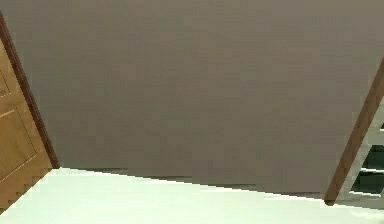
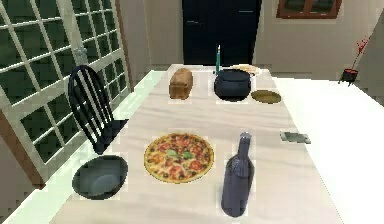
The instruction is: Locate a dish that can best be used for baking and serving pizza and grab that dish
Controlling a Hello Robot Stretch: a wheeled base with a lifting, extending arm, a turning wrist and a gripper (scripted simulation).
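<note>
A round pizza with mixed toppings (image 2: 179, 158) lies flat on the pale wooden table (image 2: 150, 118), near its front edge in the arm side view. Left of it, at the table's corner, sits a dark round shallow pan (image 2: 99, 176). A dark glass bottle (image 2: 237, 178) stands just right of the pizza. Farther back on the table are a brown loaf (image 2: 180, 83), a black pot (image 2: 232, 84) and a small tan dish (image 2: 265, 97).
A black chair (image 2: 90, 105) stands at the table's left side, in front of a tall paned window (image 2: 40, 70). A small flat grey thing (image 2: 294, 137) lies on the table's right. The forward view faces a plain wall (image 1: 200, 90), close, with a wooden door (image 1: 15, 130) at the left.
</note>
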